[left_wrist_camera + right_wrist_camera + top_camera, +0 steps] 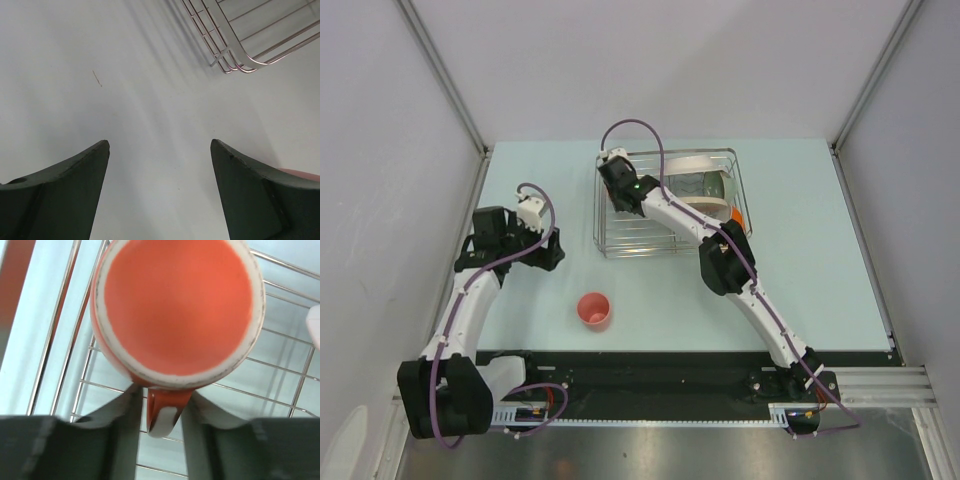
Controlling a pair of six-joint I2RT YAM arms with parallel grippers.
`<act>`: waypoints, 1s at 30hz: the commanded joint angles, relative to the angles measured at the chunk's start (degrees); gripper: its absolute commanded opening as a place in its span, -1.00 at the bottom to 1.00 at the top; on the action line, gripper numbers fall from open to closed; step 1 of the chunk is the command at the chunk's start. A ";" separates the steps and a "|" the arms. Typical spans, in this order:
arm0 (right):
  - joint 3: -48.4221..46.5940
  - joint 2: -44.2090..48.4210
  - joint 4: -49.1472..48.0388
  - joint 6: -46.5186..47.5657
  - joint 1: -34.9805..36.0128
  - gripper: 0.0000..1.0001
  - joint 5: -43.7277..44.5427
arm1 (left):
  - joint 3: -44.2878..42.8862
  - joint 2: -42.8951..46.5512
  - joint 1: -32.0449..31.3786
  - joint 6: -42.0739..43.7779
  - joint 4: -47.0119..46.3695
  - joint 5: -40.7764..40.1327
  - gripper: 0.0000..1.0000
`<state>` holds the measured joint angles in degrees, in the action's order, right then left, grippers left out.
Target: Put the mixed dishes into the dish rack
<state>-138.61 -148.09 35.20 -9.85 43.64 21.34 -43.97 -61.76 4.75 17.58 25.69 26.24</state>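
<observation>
The silver wire dish rack (620, 240) stands at the table's middle back. Plates and bowls (695, 185) stand in its right half, partly hidden by my right arm. My right gripper (621, 192) reaches down into the rack's left half. In the right wrist view it (162, 405) is opening around the handle of the orange-red mug (177, 305), mouth-up over the rack wires (280, 360). The pinkish cup (594, 309) stands on the table in front of the rack. My left gripper (548, 250) is open and empty left of the rack, over bare table (157, 145).
The rack's near corner (235, 55) shows at the top right of the left wrist view. A pink edge (300, 173) shows behind the right finger there. An orange patch (736, 216) shows at the rack's right side behind my right arm. Grey walls enclose the table.
</observation>
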 commanded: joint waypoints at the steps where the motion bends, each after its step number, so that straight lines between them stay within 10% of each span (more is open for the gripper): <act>1: -0.88 0.52 -1.98 0.18 -0.22 -0.07 0.19 | -2.35 1.03 0.34 0.61 0.41 1.71 0.75; 16: 7.20 11.76 2.15 -2.02 3.64 0.96 1.50 | -8.06 1.29 0.26 4.02 6.90 8.37 0.72; 30: 18.37 34.00 2.50 -4.12 12.00 0.99 -0.06 | -9.48 5.15 -7.74 21.88 30.12 8.66 0.60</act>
<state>-121.12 -118.28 37.12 -11.92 56.25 22.61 -55.48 -59.22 0.34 33.34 50.04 34.94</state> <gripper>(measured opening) 0.995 0.811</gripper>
